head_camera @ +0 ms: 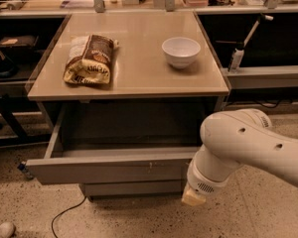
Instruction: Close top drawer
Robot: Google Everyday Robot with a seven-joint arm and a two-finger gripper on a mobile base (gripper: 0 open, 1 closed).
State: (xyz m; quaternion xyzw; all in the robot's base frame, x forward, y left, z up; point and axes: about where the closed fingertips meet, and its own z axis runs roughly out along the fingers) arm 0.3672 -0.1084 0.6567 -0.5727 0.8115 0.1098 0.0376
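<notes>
Sticking far out under the surface [139, 68], the top drawer [109, 170] is waiting to be shut. The gripper [193, 198] is hanging just below its front; its grip cannot be told.

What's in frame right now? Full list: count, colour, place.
wide grey top drawer: 1, grey, pulled open under the tabletop, tray looks empty
beige tabletop: 1, beige, centre, above the drawer
brown and yellow crinkled snack bag: 1, lying on the tabletop's left side
white round bowl: 1, white, upright on the tabletop's right side
lower grey drawer front: 1 visible, grey, below the open drawer
black cable: 1, black, on the speckled floor, lower left
white robot arm: 1, white, lower right, in front of the drawer's right end
gripper: 1, pale tip, low by the drawer front's right end, pointing down
</notes>
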